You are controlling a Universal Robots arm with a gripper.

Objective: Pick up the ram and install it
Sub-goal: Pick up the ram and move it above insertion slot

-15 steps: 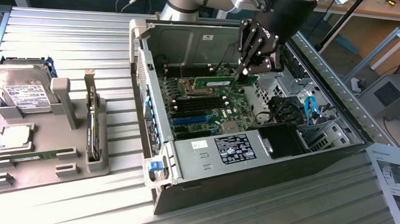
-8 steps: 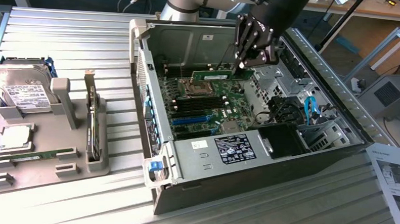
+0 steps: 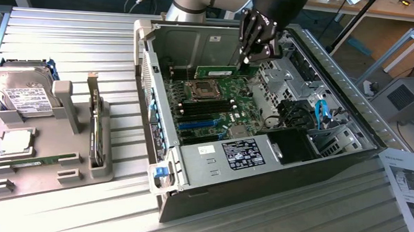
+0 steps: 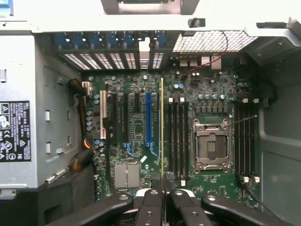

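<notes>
Surface: ribbed metal table, with workshop benches and cables behind it.
Case: open computer case lying on its side on the table, with the main board face up inside.
Power box: grey box with a printed label at the near end of the case.
Claw: the claw hangs over the far part of the board, near the case's back wall. Its fingers are pressed together, pinching the ram.
Ram: the ram is held in the air above the board with its long edge level, not seated in any slot.
Ram, wrist view: the ram is seen edge-on as a thin line reaching out from the claw. It runs parallel to the black memory slots, between them and a blue slot.
Socket: the processor socket lies on the other side of those black slots.
Tray: a grey tray sits on the table at the exterior view's left, well apart from the claw.
Tray contents: hard drive, square silver chip, a second green stick and a dark card standing on edge.
Paper: a printed sheet at the exterior view's right.
</notes>
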